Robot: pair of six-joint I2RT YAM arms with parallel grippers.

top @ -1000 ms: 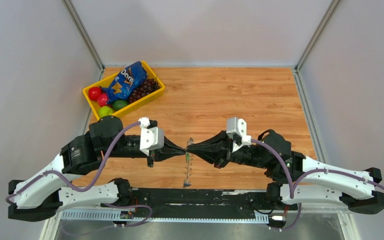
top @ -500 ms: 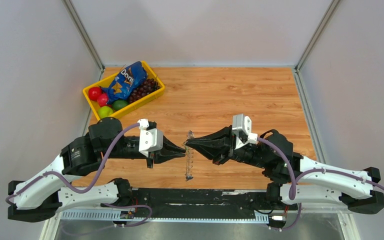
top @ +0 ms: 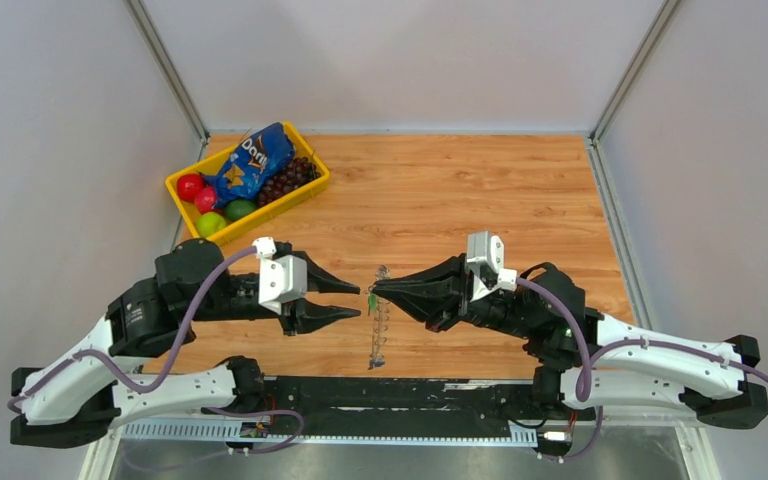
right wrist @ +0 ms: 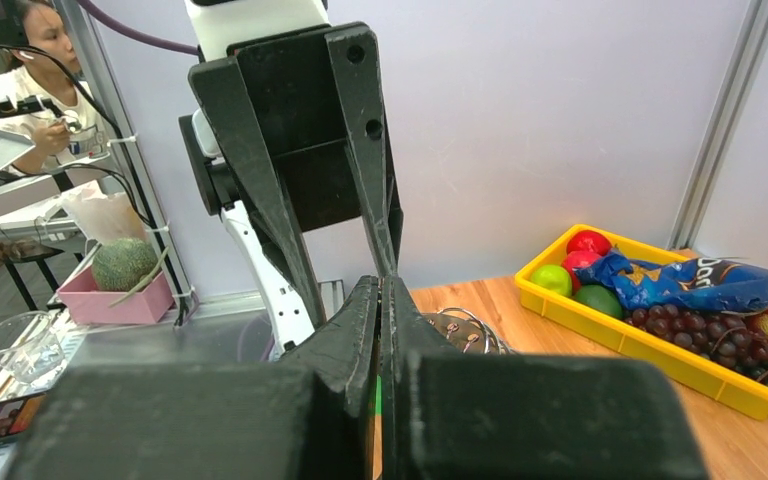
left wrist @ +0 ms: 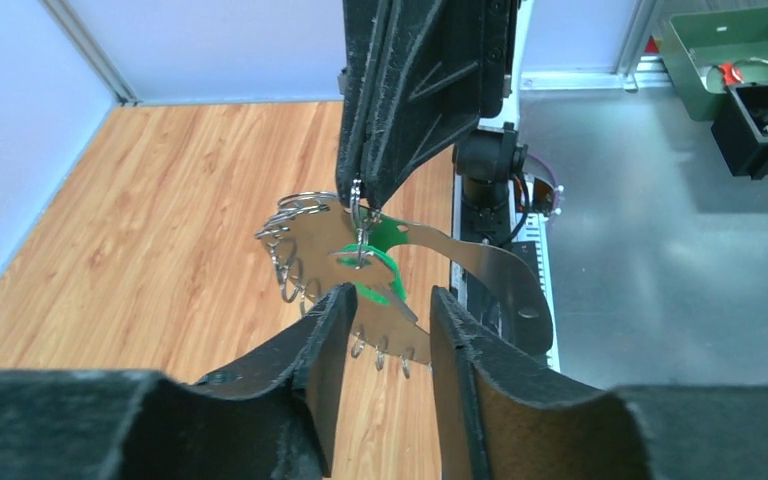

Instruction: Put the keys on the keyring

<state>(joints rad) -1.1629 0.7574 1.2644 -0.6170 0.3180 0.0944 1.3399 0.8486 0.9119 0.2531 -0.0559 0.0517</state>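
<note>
My right gripper [top: 374, 290] is shut on the top of the keyring [top: 377, 335], a thin silvery strip fringed with small rings that hangs down from its tips. In the left wrist view the keyring [left wrist: 480, 265] curves down to the right. The keys' green tag [left wrist: 388, 262] hangs against it just under the right gripper's tips; the tag also shows in the top view [top: 371, 301]. The dark keys are too small to make out. My left gripper [top: 357, 300] is open and empty, just left of the keyring. Its fingers [left wrist: 325, 330] stop just short of the strip without touching.
A yellow bin [top: 175, 185] with a blue chip bag, grapes and round fruit stands at the table's far left, and also shows in the right wrist view [right wrist: 650, 345]. Grey walls close three sides. The arm bases run along the near edge.
My left gripper has opened, let go of the keyring and drawn back to the left. My right gripper keeps hold of the keyring and has shifted slightly.
</note>
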